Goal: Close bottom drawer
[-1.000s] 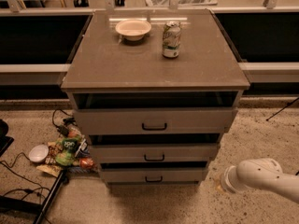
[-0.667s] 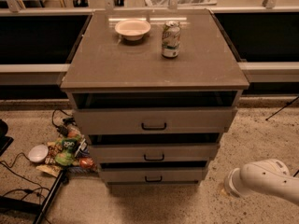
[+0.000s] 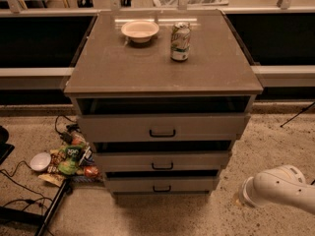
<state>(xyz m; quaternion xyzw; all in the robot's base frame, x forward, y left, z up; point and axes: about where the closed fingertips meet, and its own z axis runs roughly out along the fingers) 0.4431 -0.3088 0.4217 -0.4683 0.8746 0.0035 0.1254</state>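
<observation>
Cabinet top (image 3: 147, 68): grey-brown, smooth and matt, with a faint sheen near the far edge. Bottom drawer (image 3: 162, 184): front has the same matt finish. Its bar handle (image 3: 162, 189) is black; material unclear. Bowl (image 3: 140, 30): pale, smooth, dull. Can (image 3: 180, 42): glossy printed metal. Floor (image 3: 147, 215): speckled, gritty-looking stone. Snack packets (image 3: 71, 156): shiny wrappers. My arm (image 3: 280, 188), lower right: smooth white plastic shell with a soft gloss. My gripper sits outside the frame.
</observation>
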